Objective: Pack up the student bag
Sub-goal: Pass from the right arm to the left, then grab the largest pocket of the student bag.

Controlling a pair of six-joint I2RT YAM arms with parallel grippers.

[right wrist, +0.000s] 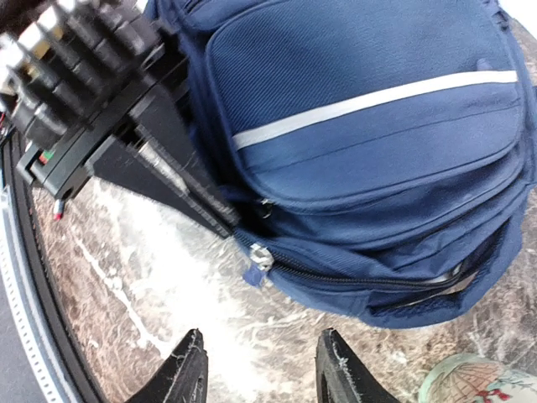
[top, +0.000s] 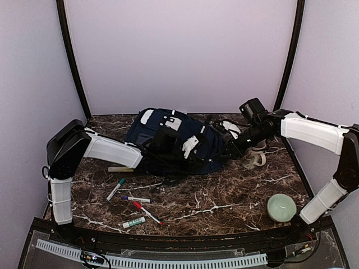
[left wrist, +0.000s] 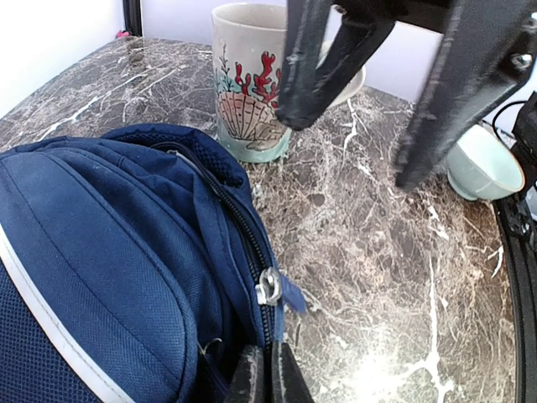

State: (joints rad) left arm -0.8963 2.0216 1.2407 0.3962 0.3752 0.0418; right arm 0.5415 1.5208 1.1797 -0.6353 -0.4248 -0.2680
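Black and pressed tight together, the jaws of the left gripper (left wrist: 267,363) sit right on the zip seam of the backpack (right wrist: 369,126), on the bag's front edge toward its right end. Whether a fold of cloth is caught between them I cannot tell. Just ahead of its tips hangs the silver zip pull (left wrist: 268,287) with a short blue tab, and the zip line runs away from it along the bag's edge. The right gripper (right wrist: 262,334) stands open, its two fingers well spread with nothing between them. It hovers over bare marble just beside that same stretch of seam and does not touch the cloth. Seen from the left wrist, its fingers hang in the air above the table (left wrist: 377,252), beyond the zip pull.

The backpack lies flat at the back middle of the table, between the two arms. It is navy blue with a pale stripe across its front pocket. By its right side stands a mug (left wrist: 247,84) painted with a shell and red coral, close to the bag's edge. A pale green bowl (left wrist: 485,164) sits farther off, toward the table's front right. On the front left, well apart from the bag, three markers (top: 136,199) and a glue stick lie scattered on the marble. A pale stick (top: 120,169) rests near the bag's left front edge, beside the left arm.
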